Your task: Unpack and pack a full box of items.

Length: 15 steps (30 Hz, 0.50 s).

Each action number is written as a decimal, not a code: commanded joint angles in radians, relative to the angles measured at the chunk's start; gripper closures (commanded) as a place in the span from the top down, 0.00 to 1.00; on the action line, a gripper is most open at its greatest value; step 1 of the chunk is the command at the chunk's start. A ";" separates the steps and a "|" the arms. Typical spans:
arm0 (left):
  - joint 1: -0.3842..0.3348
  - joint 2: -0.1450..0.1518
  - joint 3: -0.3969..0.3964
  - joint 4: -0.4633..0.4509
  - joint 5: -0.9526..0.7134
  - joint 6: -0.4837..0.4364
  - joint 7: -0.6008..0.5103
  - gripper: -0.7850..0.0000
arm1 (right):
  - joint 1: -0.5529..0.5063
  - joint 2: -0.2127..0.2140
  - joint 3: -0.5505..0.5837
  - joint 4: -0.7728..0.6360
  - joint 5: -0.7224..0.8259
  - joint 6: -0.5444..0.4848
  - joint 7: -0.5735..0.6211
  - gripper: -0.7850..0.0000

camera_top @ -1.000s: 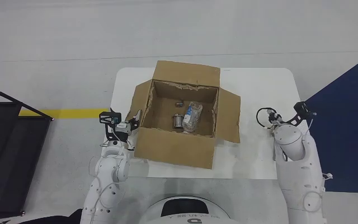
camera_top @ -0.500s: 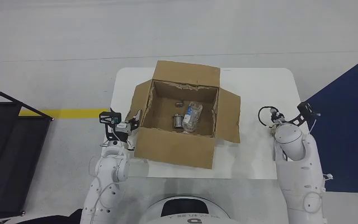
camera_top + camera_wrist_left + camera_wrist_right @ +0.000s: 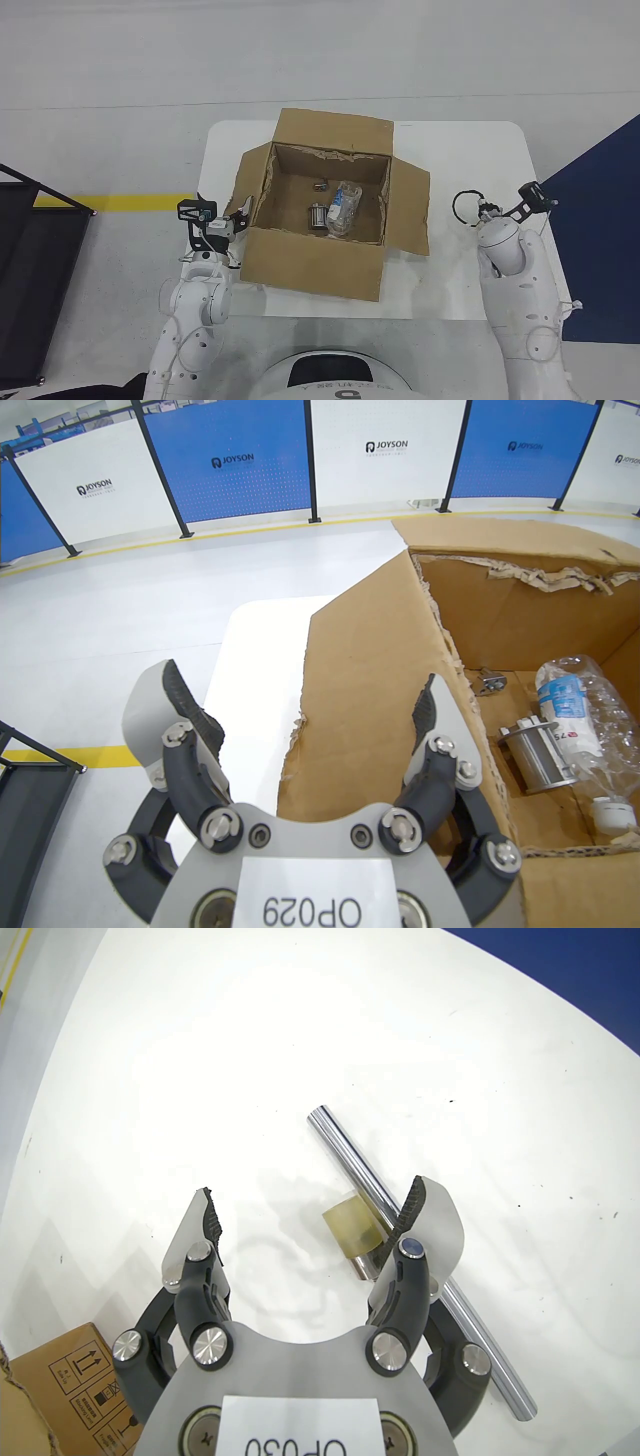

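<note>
White table [image 3: 460, 160], open box [image 3: 310, 265] at its middle. Left gripper [image 3: 300, 677] gapes empty by the box's left flap. Right gripper [image 3: 311, 1188], spread wide, hangs over a rod [image 3: 345, 1153] touching a yellowish roll [image 3: 350, 1225]. Boxed: bottle [image 3: 344, 207] against spool [image 3: 318, 216], small fitting [image 3: 321, 186].

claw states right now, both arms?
Left claw: open, empty, beside the box flap.
Right claw: open, empty, above a metal rod lying on the table.
</note>
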 commanded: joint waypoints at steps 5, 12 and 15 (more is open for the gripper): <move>0.000 0.000 0.000 0.000 0.000 0.000 0.000 1.00 | 0.002 -0.002 -0.024 -0.005 -0.016 -0.006 0.009 0.80; 0.000 0.000 0.000 0.000 0.000 0.000 0.000 1.00 | 0.000 0.000 -0.031 0.001 -0.049 -0.009 0.025 0.53; 0.000 0.000 0.000 0.000 0.000 0.000 0.000 1.00 | 0.007 0.001 -0.041 0.012 -0.066 -0.008 0.039 0.47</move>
